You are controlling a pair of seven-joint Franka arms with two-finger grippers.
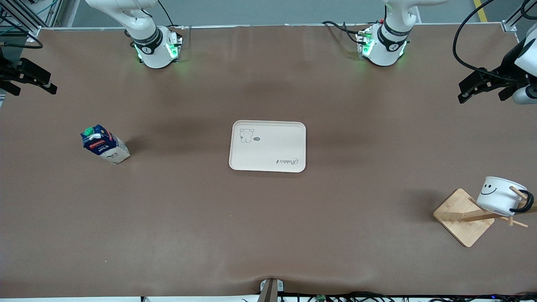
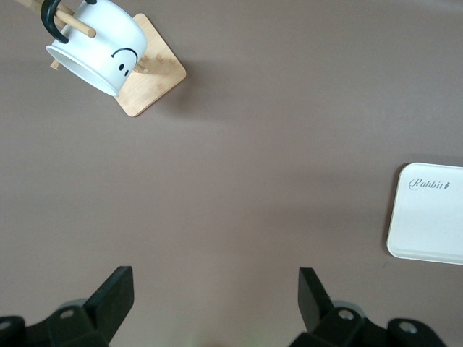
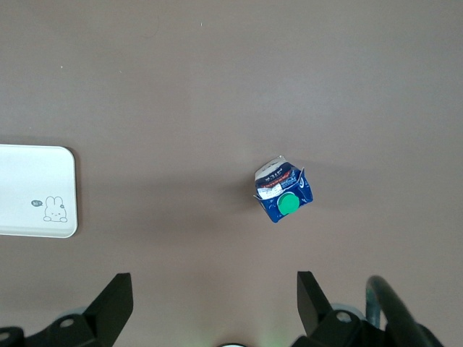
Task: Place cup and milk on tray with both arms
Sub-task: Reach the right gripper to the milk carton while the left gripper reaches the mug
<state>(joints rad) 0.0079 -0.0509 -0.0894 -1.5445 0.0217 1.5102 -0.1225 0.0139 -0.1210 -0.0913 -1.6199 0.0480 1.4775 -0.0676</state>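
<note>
we see both end effectors spread and empty: left end effector (image 1: pixel 472 90), right end effector (image 1: pixel 42 82). cup (image 1: pixel 499 196) (hung on rack (image 1: pixel 463 217)) may snag on its peg when lifted.

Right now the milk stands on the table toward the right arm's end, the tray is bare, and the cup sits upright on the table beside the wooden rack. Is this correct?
Not quite. The cup does not sit on the table: it hangs tilted by its handle on a peg of the wooden rack, as the front view shows. The milk and the bare tray are as you say.
</note>
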